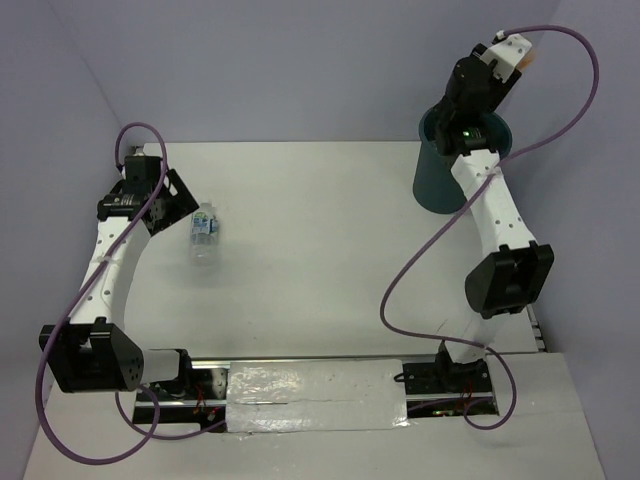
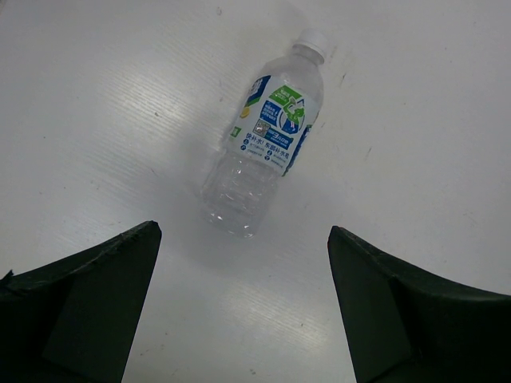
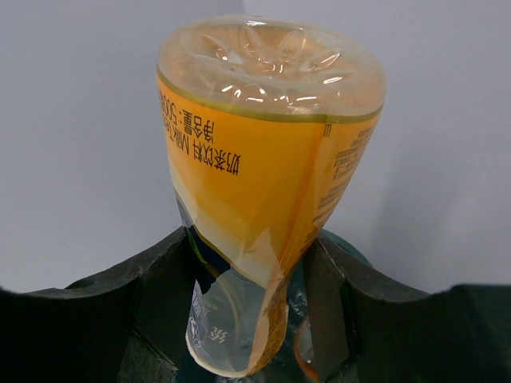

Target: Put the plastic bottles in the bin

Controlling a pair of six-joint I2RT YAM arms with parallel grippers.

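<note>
Item one: orange bottle point(image 3: 263, 152), upper right of the overhead view. The right tool point(image 1: 508, 52) is clamped on its waist, denting it, above the bin point(image 1: 440, 185). It looks thin, light and crushable.

Item two: clear labelled bottle point(image 2: 263, 144), lying on the bench point(image 1: 320, 230), centre left. The left tool point(image 1: 172, 197) gapes wide and empty, just beside it. The bottle is probably light, slick and apt to roll; grip it across the labelled middle.

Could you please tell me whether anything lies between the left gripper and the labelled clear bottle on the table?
Nothing visible does. The left gripper is open, and its wrist view shows only white table between it and the labelled clear bottle, which lies on its side with its base toward the gripper.
</note>
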